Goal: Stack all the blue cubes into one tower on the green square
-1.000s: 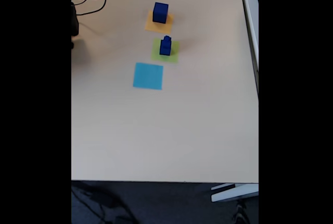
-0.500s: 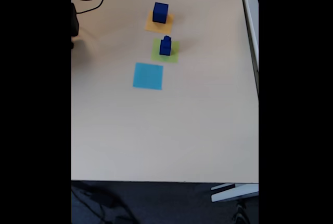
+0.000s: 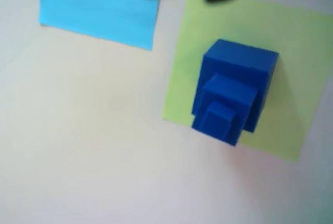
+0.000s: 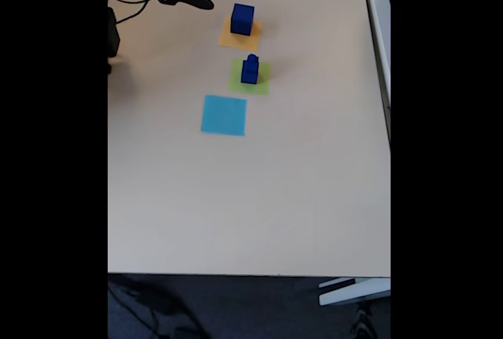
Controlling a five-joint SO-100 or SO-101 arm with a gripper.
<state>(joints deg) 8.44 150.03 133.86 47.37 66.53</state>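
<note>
1. Nearest in the fixed view, the pale surface (image 4: 251, 197) is seen, with its front edge at the bottom of the picture.
2. Farther back, a light blue square (image 4: 224, 115) is found lying flat, and it is seen again in the wrist view (image 3: 99, 11).
3. Just beyond it, the green square (image 4: 260, 81) is found flat on the surface; in the wrist view (image 3: 296, 52) a tower of three blue cubes (image 3: 233, 91) is seen standing on it, largest at the bottom and smallest on top, set toward one edge of the patch. The same tower is noted in the fixed view (image 4: 250, 69).
4. Beyond that, an orange-yellow square (image 4: 234, 40) is observed, with the largest blue cube (image 4: 242, 19) resting on it, apart from the tower.
5. Farthest away, at the top left of the fixed view, the hand (image 4: 206, 5) is seen above the surface, well apart from every cube. Nothing is held in it; whether its fingers are spread or pressed together cannot be told.
</note>
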